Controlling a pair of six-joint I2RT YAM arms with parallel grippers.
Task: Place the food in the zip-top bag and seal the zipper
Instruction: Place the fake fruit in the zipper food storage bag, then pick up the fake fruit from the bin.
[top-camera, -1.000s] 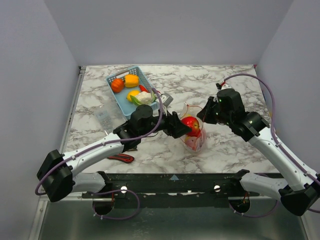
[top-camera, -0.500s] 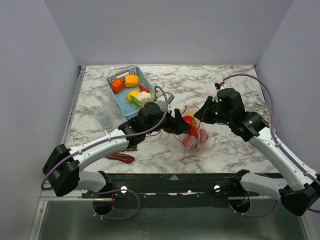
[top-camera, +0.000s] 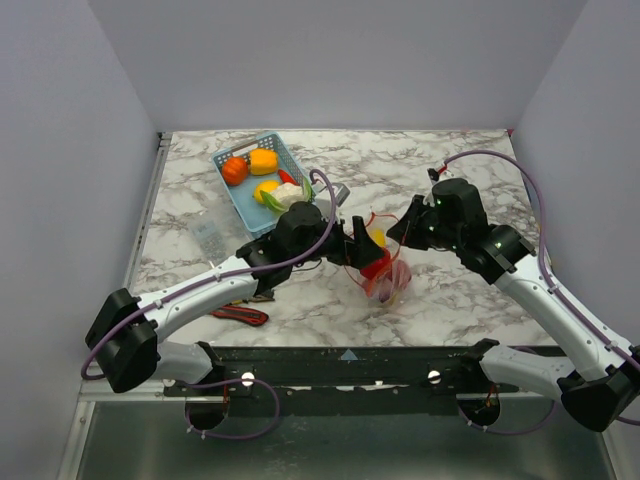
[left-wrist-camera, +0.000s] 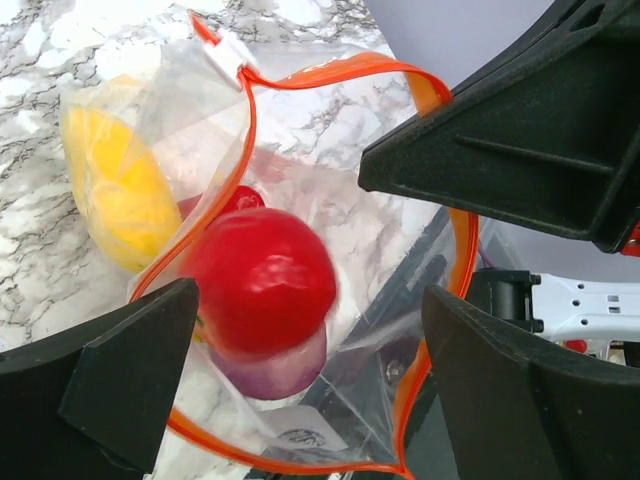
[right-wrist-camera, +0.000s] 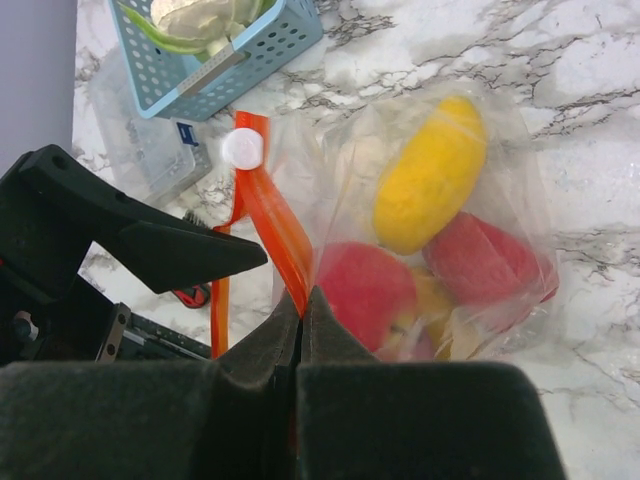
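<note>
The crinkly clear bag (top-camera: 392, 280) lies mid-frame in the top view, long axis slanting down-right. Its orange zipper (left-wrist-camera: 340, 73) mouth gapes at the left gripper (left-wrist-camera: 310, 300), whose jaws stand wide. The right gripper (right-wrist-camera: 302, 300) pinches the zipper, and glossy red and yellow food (left-wrist-camera: 262, 280) sits inside.

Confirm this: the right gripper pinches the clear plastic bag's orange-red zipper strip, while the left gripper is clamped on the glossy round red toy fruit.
Not quite. The left gripper is open. The left wrist view shows its fingers spread wide, clear of the glossy round red toy fruit, which lies inside the clear plastic bag. The right gripper does pinch the orange-red zipper strip.
</note>
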